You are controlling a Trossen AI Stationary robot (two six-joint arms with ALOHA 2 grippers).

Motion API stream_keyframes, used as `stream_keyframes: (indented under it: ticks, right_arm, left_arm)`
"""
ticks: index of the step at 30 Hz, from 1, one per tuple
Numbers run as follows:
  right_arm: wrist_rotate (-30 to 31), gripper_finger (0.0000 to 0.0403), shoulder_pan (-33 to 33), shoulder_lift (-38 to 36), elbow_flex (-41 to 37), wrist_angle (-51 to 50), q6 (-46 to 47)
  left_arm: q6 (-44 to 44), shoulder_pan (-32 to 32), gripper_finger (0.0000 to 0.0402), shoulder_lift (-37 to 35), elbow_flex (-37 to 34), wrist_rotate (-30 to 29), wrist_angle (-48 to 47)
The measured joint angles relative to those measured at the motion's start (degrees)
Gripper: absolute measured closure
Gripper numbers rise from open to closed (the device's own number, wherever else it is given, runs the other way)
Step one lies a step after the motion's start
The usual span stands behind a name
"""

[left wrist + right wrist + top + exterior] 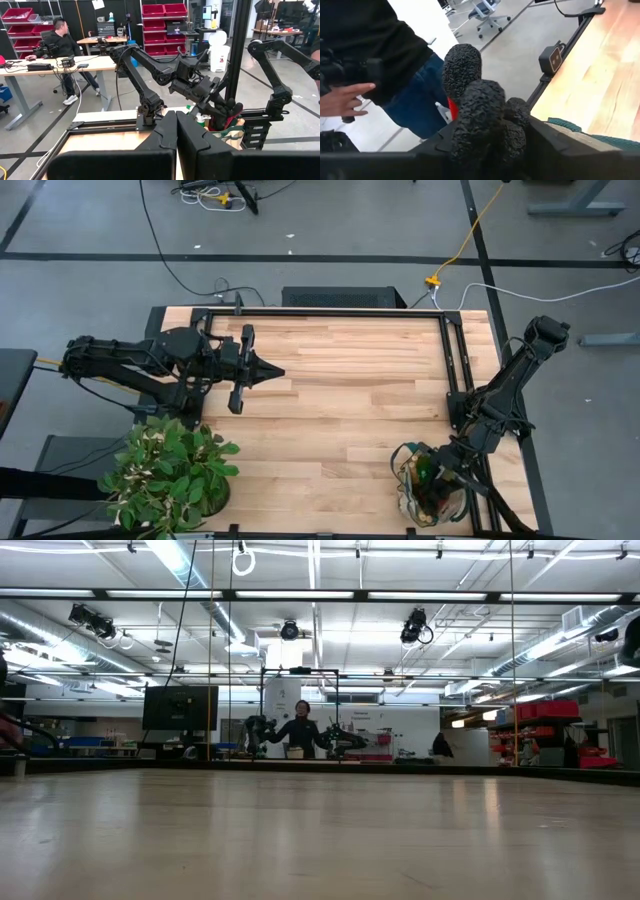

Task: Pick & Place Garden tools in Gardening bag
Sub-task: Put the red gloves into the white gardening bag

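Gloves (480, 120) sit between right gripper's (485, 145) jaws, over gardening bag (590, 137).

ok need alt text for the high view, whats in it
Overhead view of a wooden table: the right pincer is over the gardening bag at the table's near right corner. The left pincer waits shut over the table's left side, and a potted plant sits at the near left corner.

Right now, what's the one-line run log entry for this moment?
right tool: over round beige fabric bag with green trim, black-and-red textured glove between its fingers | left tool: shut, idle above table | potted plant: untouched
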Motion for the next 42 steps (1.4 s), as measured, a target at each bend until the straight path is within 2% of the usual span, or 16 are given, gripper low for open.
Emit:
stream_keyframes:
  ticks: [9, 15, 42]
  right_arm:
    - [0.9, 0.0171, 0.0, 0.0, 0.0, 0.0, -6.8]
    - [-0.9, 0.0144, 0.0, 0.0, 0.0, 0.0, -7.1]
    - [0.0, 0.0137, 0.0, 0.0, 0.0, 0.7, -5.3]
  left_arm:
    - [0.0, 0.0, 0.0400, 0.0, 0.0, 0.0, 0.0]
    - [-0.1, 0.0, 0.0400, 0.0, 0.0, 0.0, 0.0]
    - [0.0, 0.0, 0.0399, 0.0, 0.0, 0.0, -0.4]
